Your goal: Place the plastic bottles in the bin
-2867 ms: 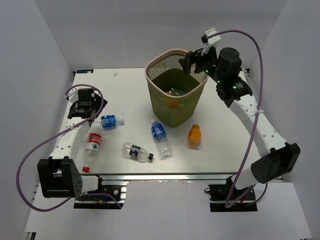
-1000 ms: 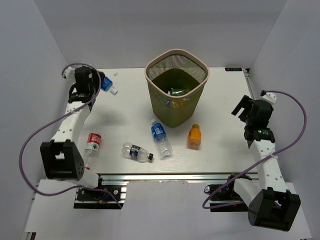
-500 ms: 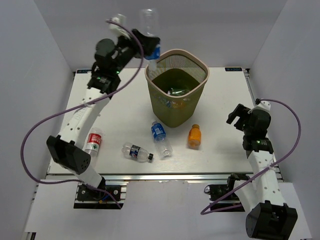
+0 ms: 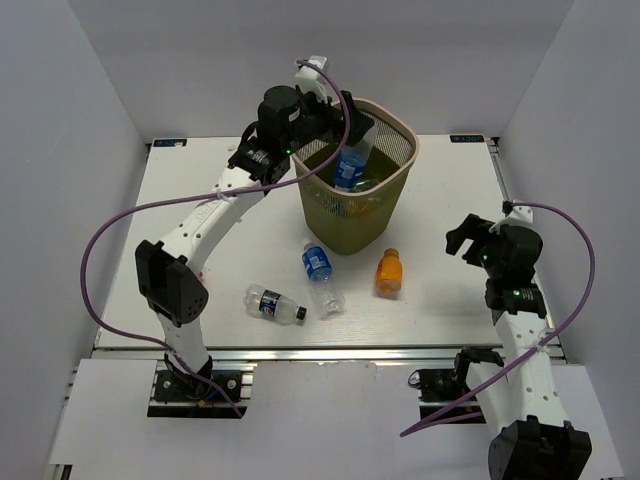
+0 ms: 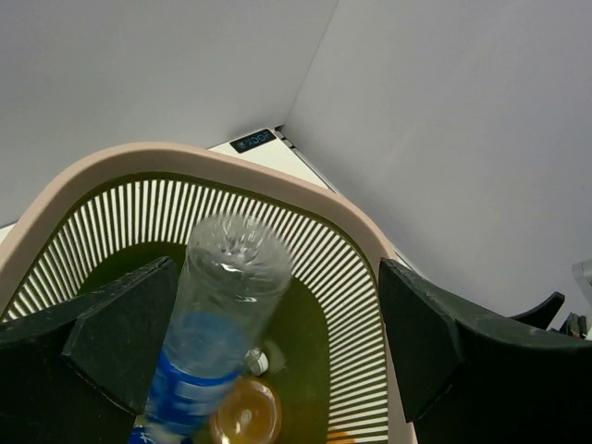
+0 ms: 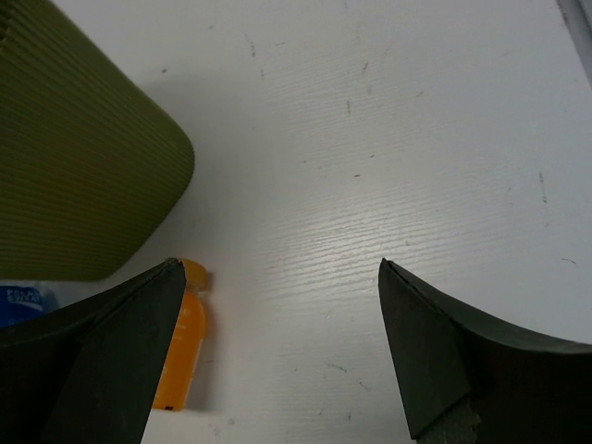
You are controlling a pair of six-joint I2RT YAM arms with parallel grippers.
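My left gripper (image 4: 349,128) hangs over the bin (image 4: 404,127), an olive mesh basket with a pale pink rim. Its jaws stand wide open. A clear blue-labelled bottle (image 4: 350,165) is base-up inside the bin mouth; in the left wrist view (image 5: 222,314) it sits beside my left finger, with nothing gripping it. An orange bottle (image 5: 245,416) lies on the bin's floor. On the table lie a blue-labelled bottle (image 4: 320,272), a dark-labelled bottle (image 4: 273,304) and an orange bottle (image 4: 389,272). My right gripper (image 4: 465,232) is open and empty, above the table right of that orange bottle (image 6: 180,347). The red-labelled bottle is hidden.
The left arm's elbow (image 4: 168,285) hangs over the table's left front. The bin's wall (image 6: 83,157) fills the upper left of the right wrist view. Grey walls enclose the table on three sides.
My left arm swung right, from above and left of the bin to over its mouth. Its jaws opened and the blue-labelled bottle dropped into the bin. My right gripper shifted slightly left.
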